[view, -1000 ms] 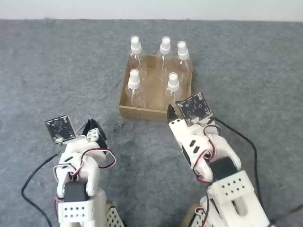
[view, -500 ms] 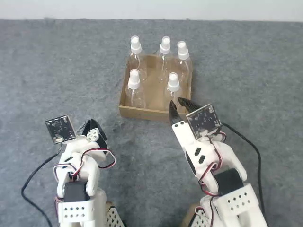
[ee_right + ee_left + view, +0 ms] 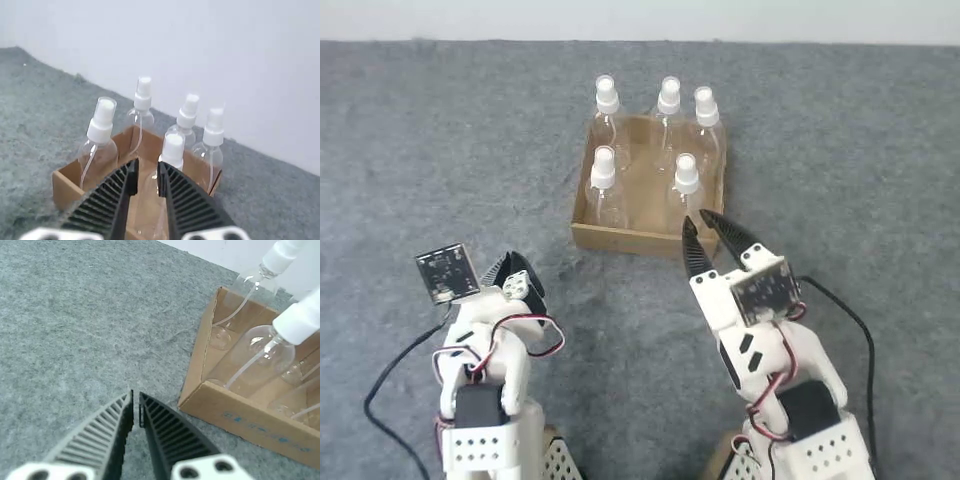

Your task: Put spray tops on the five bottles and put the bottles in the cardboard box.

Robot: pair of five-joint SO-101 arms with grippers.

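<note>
right hand (image 3: pixel 697 220) slightly open, empty, nearer | box (image 3: pixel 620 239) at its 11 o'clock, five capped bottles (image 3: pixel 604 185) upright inside | left hand (image 3: pixel 135 395) closed, empty | task looks done

**A robotics bench, lab or hobby workshop**

A grey carpet-like mat (image 3: pixel 440 150) covered the table all around the cardboard box (image 3: pixel 620 240), and a plain white wall (image 3: pixel 210 40) rose behind the box. In front of the box stood two small white printed arms, left (image 3: pixel 485 390) and right (image 3: pixel 775 360), each carrying a bare circuit board (image 3: pixel 448 272).
</note>
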